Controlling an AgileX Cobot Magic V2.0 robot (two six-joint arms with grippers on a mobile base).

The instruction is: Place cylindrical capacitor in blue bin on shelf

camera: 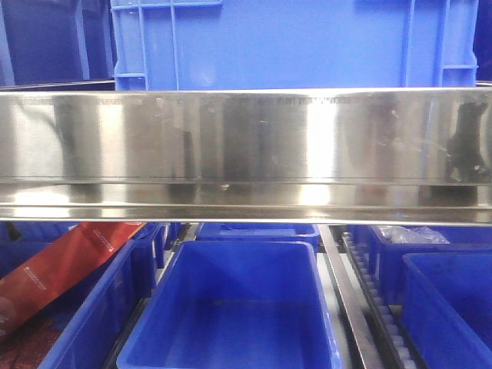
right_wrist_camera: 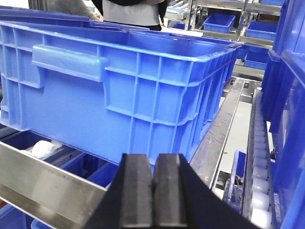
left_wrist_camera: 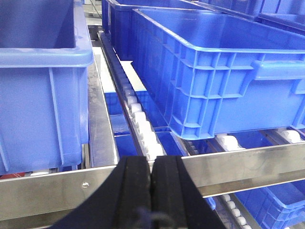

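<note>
The cylindrical capacitor does not show in any view. The shelf's shiny steel front rail crosses the front view, with a large blue bin on the tier above it and an empty blue bin on the tier below. My left gripper is shut with nothing between its black pads, hovering at the steel rail in front of a big blue bin. My right gripper is shut and empty too, close to the front wall of the same kind of blue bin.
A red packet lies in the lower-left bin. White roller tracks run between the bins. Another blue bin stands at the left of the left wrist view. A person stands behind the shelf. More bins sit at the lower right.
</note>
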